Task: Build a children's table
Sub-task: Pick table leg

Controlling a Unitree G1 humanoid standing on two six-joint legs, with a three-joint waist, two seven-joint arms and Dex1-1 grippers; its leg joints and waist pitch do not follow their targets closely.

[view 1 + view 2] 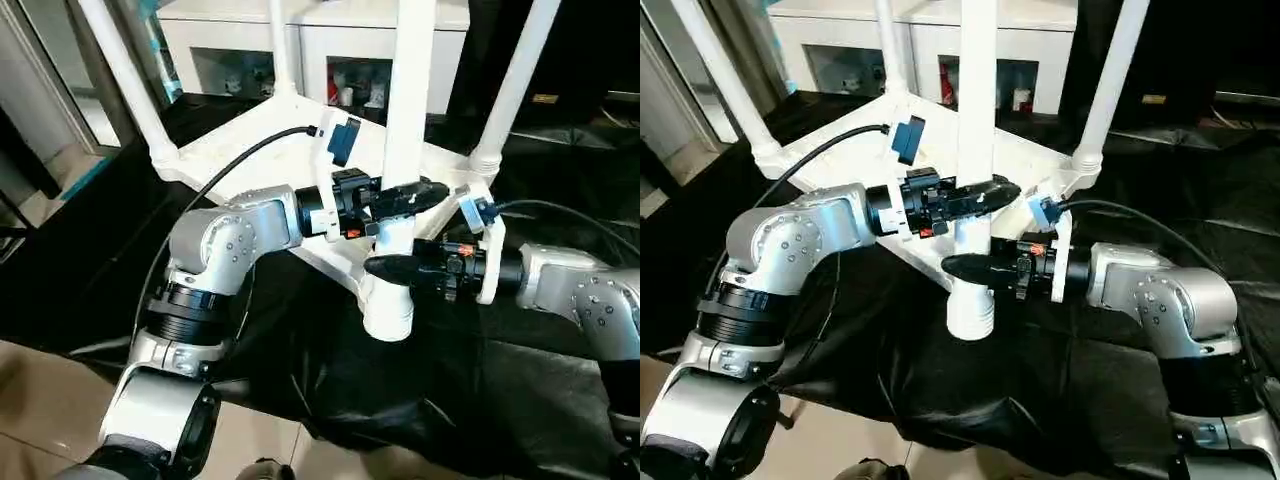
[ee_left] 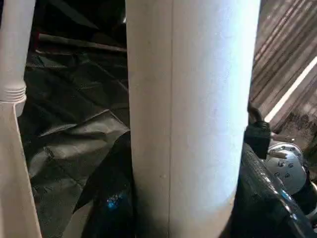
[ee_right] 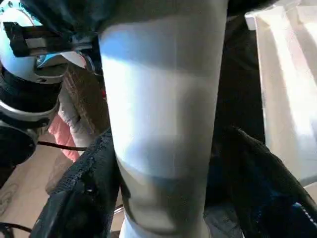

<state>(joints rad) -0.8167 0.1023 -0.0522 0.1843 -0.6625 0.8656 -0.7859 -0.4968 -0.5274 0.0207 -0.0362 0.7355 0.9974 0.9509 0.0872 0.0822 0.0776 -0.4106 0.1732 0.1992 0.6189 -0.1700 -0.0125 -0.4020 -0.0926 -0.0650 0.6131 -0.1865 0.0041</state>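
The children's table lies upside down on black cloth, its white top (image 1: 250, 150) ribbed side up and its legs pointing up. The near leg (image 1: 408, 120) is held in the air over the front corner socket (image 1: 388, 305). My left gripper (image 1: 405, 197) comes in from the left and is shut on this leg (image 2: 193, 119) a little above its lower end. My right gripper (image 1: 392, 266) reaches in from the right just below it, fingers either side of the leg (image 3: 161, 124). A dark gap shows between one finger (image 3: 262, 178) and the tube. Three more legs (image 1: 125, 70) (image 1: 282, 45) (image 1: 520, 80) stand in the other corners.
A white cabinet (image 1: 250, 40) with glass doors stands right behind the table. Crumpled black cloth (image 1: 330, 380) covers the ground under and in front of the table. Tan floor (image 1: 40, 400) shows at the near left.
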